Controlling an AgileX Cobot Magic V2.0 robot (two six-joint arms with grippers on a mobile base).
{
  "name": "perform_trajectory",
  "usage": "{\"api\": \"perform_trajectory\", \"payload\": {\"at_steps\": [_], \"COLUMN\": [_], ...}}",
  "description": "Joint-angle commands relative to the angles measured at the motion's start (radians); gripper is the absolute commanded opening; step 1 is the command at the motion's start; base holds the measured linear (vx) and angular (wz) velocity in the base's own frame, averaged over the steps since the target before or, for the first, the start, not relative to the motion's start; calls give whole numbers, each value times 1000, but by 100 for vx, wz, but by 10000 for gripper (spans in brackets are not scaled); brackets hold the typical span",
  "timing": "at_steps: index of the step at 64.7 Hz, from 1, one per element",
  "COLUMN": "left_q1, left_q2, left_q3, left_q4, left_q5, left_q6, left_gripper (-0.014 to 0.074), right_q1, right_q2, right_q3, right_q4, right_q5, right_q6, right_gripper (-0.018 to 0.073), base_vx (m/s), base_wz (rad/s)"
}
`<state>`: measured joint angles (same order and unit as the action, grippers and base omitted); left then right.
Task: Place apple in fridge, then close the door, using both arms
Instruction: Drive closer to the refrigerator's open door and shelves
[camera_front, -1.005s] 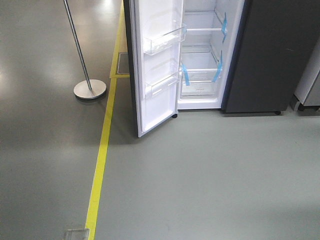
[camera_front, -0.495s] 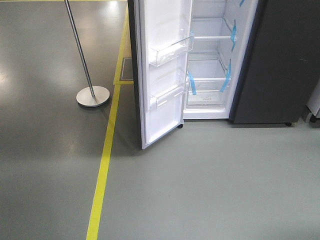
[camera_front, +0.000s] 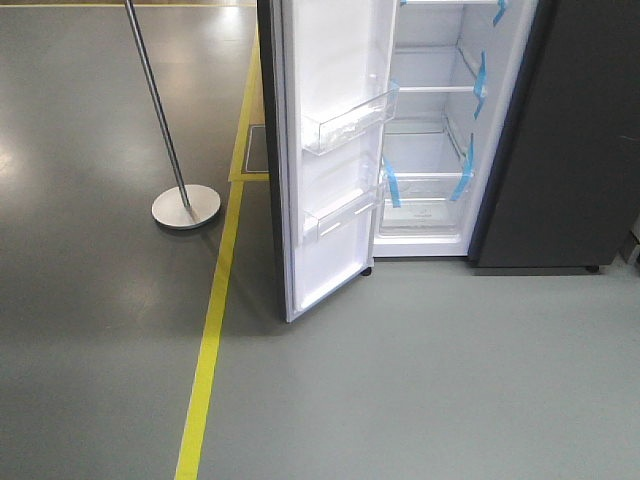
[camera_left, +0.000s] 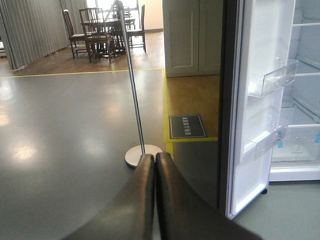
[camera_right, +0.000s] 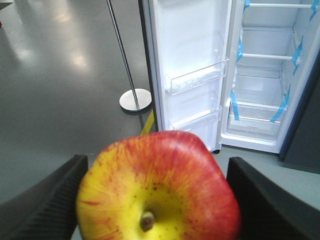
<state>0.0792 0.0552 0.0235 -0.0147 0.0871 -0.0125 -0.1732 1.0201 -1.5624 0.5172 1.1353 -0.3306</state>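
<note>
The apple (camera_right: 160, 187), red with yellow patches and its stem dimple toward the camera, fills the bottom of the right wrist view, and my right gripper (camera_right: 157, 192) is shut on it with a black finger on each side. The fridge (camera_front: 560, 140) stands ahead with its dark exterior, white interior and blue-taped shelves (camera_front: 425, 175). Its door (camera_front: 335, 150) hangs wide open to the left, white inside with clear bins. In the left wrist view my left gripper (camera_left: 154, 159) is shut on nothing, its fingers pressed together, left of the door (camera_left: 260, 100). Neither gripper shows in the front view.
A metal pole on a round base (camera_front: 186, 205) stands on the floor left of the door. A yellow floor line (camera_front: 210, 340) runs toward the fridge. A dark floor mat (camera_left: 187, 126) lies beyond it. Chairs and a table (camera_left: 102, 30) stand far back.
The front view has drawn closer to the fridge and shifted so that the fridge and door sit lower and further right in the frame, and larger.
</note>
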Motion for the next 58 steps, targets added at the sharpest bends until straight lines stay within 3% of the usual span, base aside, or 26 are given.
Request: {"api": "perform_trajectory", "payload": {"at_steps": [1, 58], "left_q1": [-8, -8], "left_q2": [8, 8], "left_q3": [-22, -22], "left_q4": [-1, -1], "left_q5": [-68, -68], "left_q6": [-8, -8], "left_gripper": [-6, -6], "right_q1": [-6, -6], "right_q2": [-10, -10], "right_q3": [-27, -27], "right_q4": [30, 30], "right_q5": [-69, -73], "right_q6": [-5, -5], "right_gripper": [185, 185], "base_vx": [18, 16], "base_wz": [0, -1]}}
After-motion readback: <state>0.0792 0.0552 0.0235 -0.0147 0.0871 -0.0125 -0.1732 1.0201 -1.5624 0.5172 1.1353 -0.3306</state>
